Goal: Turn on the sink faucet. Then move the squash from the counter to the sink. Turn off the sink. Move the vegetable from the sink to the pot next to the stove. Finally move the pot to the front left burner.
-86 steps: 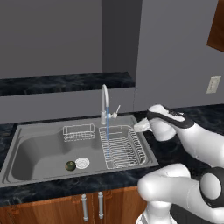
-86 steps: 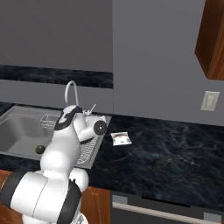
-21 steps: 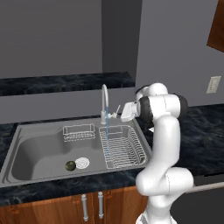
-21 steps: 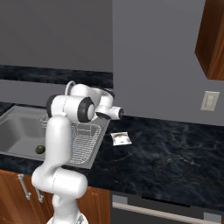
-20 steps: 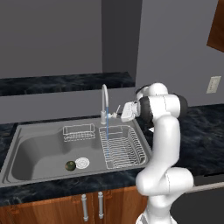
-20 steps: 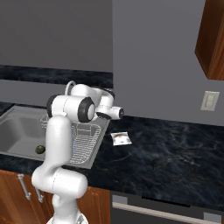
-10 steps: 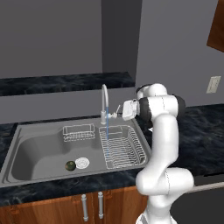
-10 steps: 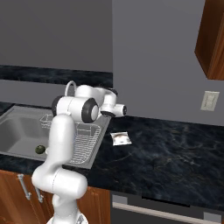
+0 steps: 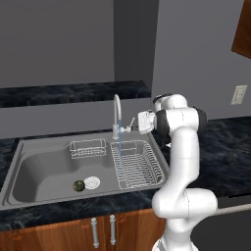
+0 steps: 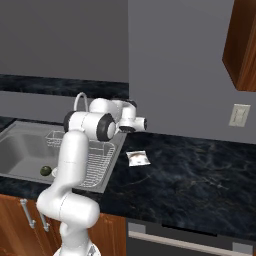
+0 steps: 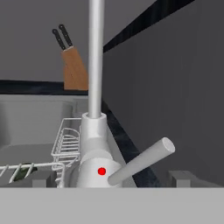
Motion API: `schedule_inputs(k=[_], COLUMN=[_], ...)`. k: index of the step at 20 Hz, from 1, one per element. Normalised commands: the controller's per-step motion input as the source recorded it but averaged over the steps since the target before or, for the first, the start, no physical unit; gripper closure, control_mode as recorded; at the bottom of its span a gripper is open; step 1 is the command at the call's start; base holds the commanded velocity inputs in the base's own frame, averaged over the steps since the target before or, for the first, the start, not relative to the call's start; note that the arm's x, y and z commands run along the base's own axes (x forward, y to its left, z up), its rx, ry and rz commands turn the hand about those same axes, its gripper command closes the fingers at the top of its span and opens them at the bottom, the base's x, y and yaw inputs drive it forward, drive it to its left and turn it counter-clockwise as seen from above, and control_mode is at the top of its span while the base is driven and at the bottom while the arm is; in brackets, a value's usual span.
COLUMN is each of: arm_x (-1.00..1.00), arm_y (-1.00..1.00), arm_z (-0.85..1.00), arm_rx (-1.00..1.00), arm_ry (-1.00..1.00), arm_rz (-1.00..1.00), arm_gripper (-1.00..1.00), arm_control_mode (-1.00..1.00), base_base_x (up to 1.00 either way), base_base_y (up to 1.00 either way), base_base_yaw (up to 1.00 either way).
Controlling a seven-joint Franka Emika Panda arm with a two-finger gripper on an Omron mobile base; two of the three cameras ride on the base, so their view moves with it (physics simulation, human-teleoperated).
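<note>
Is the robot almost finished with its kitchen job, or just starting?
Neither, partway through. Water already runs from the sink faucet, so that step looks done. The gripper hangs by the faucet's lever. A dark green squash lies in the sink near the drain. Faucet off, the pot and the stove steps remain.

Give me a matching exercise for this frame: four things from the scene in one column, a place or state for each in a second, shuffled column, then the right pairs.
Things:
1. squash
2. sink faucet
3. knife block
4. small packet

Places or states:
A. lying on the black counter, right of the sink
B. running, a thin stream falling onto the wire rack
C. on the basin floor, beside the round drain
D. standing far behind the faucet in the hand view, two dark handles sticking up

Pairs: 1-C, 2-B, 3-D, 4-A
</note>
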Motion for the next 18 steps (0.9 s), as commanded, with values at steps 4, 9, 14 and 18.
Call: schedule_inputs(k=[4, 9, 14, 18], arm_x=[0.04, 0.08, 0.09, 0.08], arm_y=[0.15, 0.32, 0.52, 0.6], arm_z=[0.03, 0.12, 0.16, 0.16], arm_rx=[0.0, 0.0, 0.0, 0.0], arm_ry=[0.0, 0.0, 0.0, 0.0], arm_rz=[0.08, 0.04, 0.01, 0.0], arm_gripper=[-1.0, -1.0, -1.0, -1.0], arm_control_mode=[-1.0, -1.0, -1.0, -1.0], base_base_x=[0.0, 0.0, 0.0, 0.0], base_base_y=[0.0, 0.0, 0.0, 0.0], base_base_yaw=[0.0, 0.0, 0.0, 0.0])
